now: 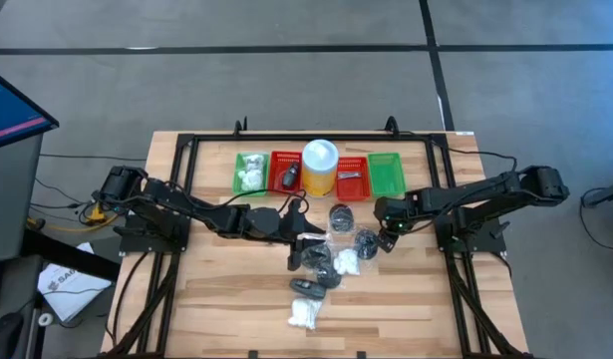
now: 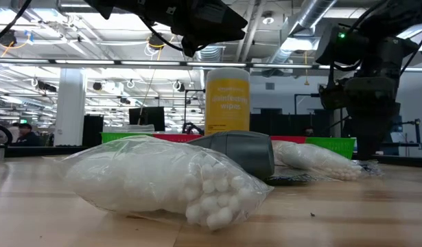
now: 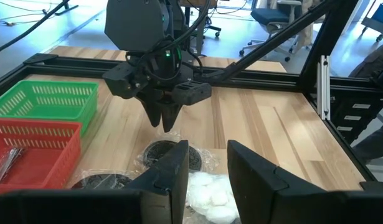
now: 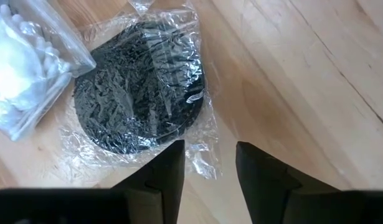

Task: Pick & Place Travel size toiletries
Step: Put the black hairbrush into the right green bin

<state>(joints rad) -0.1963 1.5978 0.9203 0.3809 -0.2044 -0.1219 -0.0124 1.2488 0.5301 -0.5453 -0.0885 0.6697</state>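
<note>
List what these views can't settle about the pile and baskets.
- Red basket contents: high view, too small to identify.
- Items behind the cotton-swab bag: low view, the bag and a grey piece block them.
- Disc material: right wrist view, crinkled wrapper glare hides its surface.
- Left claw grip: its fingers show a gap, nothing visibly held.

Two dark jointed arms, black cables along the links, green indicator light glowing on the right arm's wrist
</note>
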